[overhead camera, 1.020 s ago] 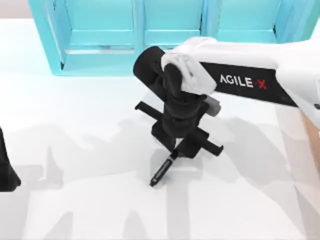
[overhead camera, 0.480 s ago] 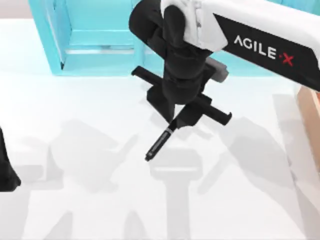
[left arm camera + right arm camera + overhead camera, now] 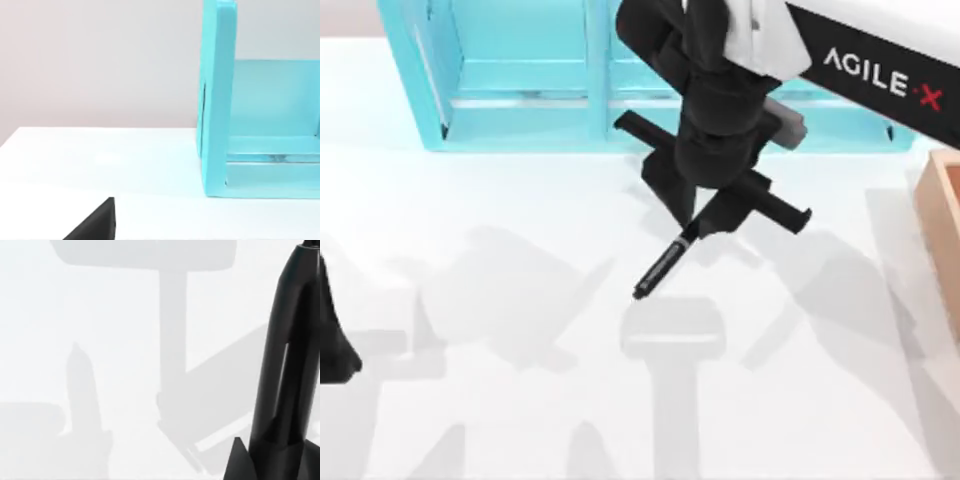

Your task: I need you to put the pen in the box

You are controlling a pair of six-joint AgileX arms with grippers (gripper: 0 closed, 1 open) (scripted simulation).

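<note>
The pen (image 3: 663,266) hangs tilted above the white table (image 3: 500,400), its upper end clamped in the right gripper (image 3: 705,222), its free tip pointing toward the table's front-left corner. It is clear of the surface and casts a shadow below. The right wrist view shows the pen (image 3: 282,370) as a dark barrel over the pale table (image 3: 75,315). The box (image 3: 942,235) sits at the table's right edge, well apart from the pen. A teal shelf (image 3: 520,80) stands along the back edge. The left arm (image 3: 332,340) is parked at the left edge; whether its gripper is open I cannot tell.
</note>
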